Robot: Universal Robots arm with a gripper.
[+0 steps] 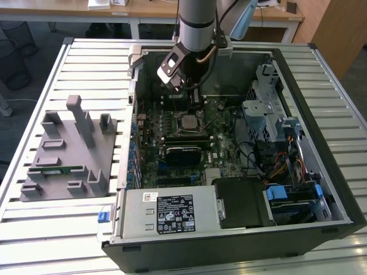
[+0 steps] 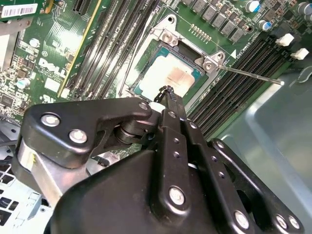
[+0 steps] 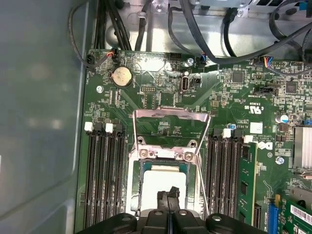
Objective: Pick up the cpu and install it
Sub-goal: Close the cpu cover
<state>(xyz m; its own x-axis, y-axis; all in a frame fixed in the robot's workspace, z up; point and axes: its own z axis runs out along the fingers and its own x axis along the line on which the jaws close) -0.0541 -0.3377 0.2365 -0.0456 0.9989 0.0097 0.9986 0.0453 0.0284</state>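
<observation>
Claw (image 3: pixel 168 194), pinched shut and empty, hovers just over the cpu (image 3: pixel 163 178) lying in its socket (image 3: pixel 165 154).

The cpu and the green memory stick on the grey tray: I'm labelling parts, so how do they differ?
The cpu is square with a pale silvery top; the memory stick is long, narrow and green. The cpu sits on the motherboard inside the case, beneath the gripper; the memory stick rests on the grey tray outside it, at the exterior view's left.
</observation>
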